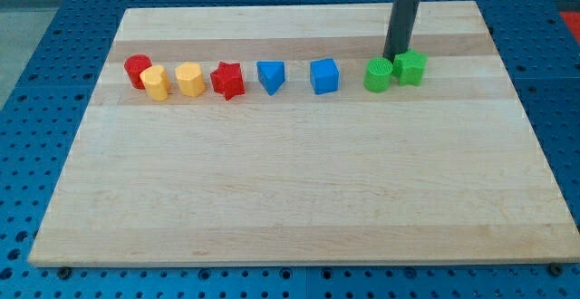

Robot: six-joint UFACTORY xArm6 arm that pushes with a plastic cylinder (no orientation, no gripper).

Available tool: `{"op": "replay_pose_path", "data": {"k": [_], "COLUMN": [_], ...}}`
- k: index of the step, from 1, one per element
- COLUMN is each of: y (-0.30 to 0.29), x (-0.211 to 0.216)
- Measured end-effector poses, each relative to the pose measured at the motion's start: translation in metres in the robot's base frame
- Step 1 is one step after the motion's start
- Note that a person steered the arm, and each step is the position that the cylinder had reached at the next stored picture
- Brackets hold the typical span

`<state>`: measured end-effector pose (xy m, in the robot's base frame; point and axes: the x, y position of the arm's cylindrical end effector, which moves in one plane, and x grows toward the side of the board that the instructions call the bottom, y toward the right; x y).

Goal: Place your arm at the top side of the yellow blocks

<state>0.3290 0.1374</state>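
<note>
Two yellow blocks sit in a row near the view's upper left: a yellow rounded block (156, 82) and a yellow hexagon-like block (189, 79). A red cylinder (137, 69) touches the first yellow block on its left. A red star (228, 81) lies just right of the second. My tip (394, 59) is far to the view's right, just above and between the green cylinder (378, 75) and the green star-like block (410, 67).
A blue triangular block (270, 76) and a blue cube (323, 76) lie in the same row, between the red star and the green blocks. The wooden board (299, 199) rests on a blue perforated table.
</note>
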Motion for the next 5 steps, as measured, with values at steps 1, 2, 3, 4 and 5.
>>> {"op": "replay_pose_path", "data": {"k": [1, 2, 3, 4, 5], "y": [0.0, 0.0, -0.002, -0.011, -0.012], "x": [0.001, 0.001, -0.025, -0.067, -0.073]}}
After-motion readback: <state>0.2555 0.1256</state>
